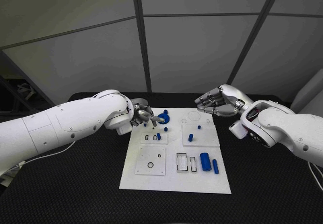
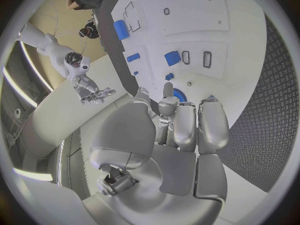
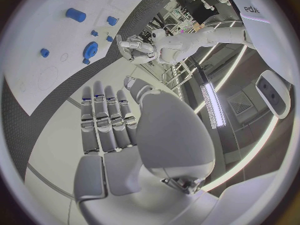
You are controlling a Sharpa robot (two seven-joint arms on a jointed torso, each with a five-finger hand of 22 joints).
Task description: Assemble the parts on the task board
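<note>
Altogether one white task board [image 1: 176,179], seven visible blue parts [image 1: 205,161], left hand [image 1: 144,115] empty and nearly shut, right hand [image 1: 216,103] curled, empty.

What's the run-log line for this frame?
left hand: nearly shut, over blue ring | right hand: open, off board's far right corner | task board: parts loose

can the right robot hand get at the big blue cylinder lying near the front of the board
Probably yes. The right robot hand holds nothing and hovers past the task board's far edge, and nothing lies over the big blue cylinder, though a slimmer blue pin lies close beside it.
</note>
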